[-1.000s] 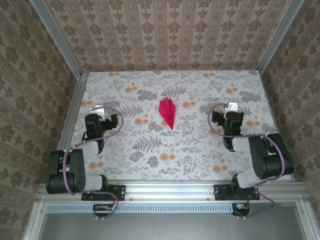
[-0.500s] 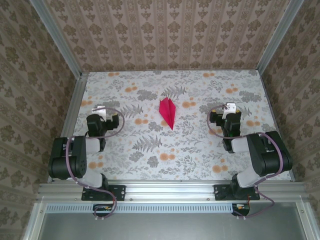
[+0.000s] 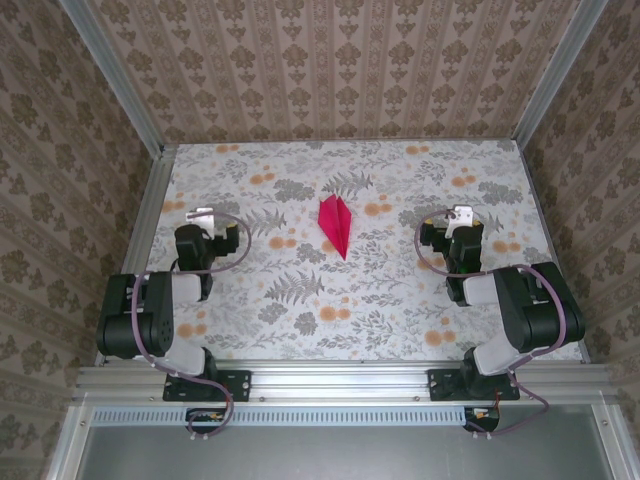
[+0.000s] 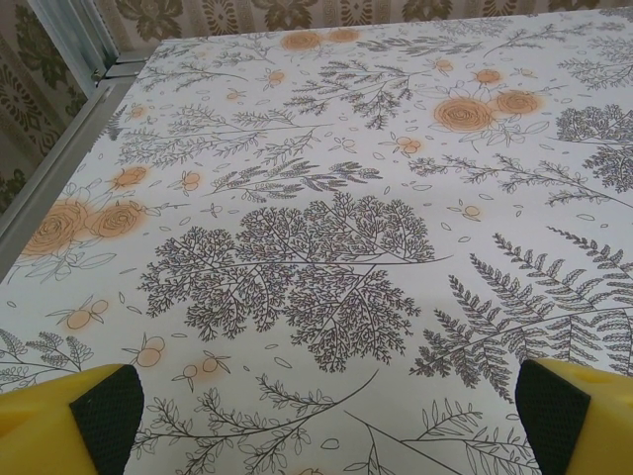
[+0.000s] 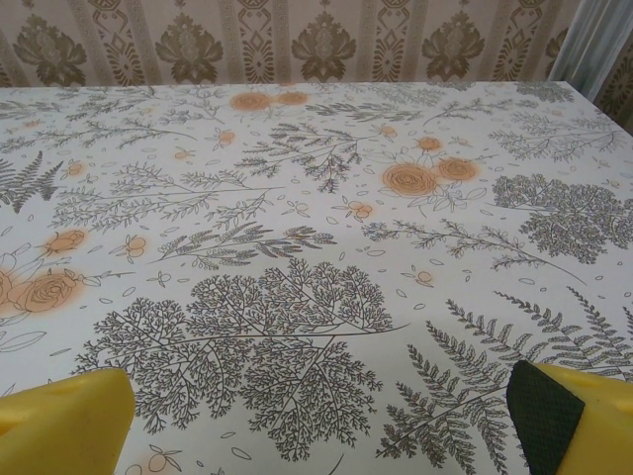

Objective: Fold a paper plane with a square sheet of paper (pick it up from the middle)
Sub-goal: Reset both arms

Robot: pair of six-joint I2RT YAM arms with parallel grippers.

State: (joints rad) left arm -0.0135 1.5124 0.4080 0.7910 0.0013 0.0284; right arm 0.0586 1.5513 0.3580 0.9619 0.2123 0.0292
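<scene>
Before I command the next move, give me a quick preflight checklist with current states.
1. Paper plane folded to a pointed dart: ok.
2. Plane lies mid-table, with nothing touching it: ok.
3. Left fingers spread apart, nothing between them: ok.
4. Right fingers spread apart, nothing between them: ok.
5. Crease sharpness and wing symmetry: cannot tell, the plane is too small in the top view.

magenta-red paper plane (image 3: pixel 335 225), grey-and-orange floral table (image 3: pixel 395 300), beige damask walls (image 3: pixel 330 60)
</scene>
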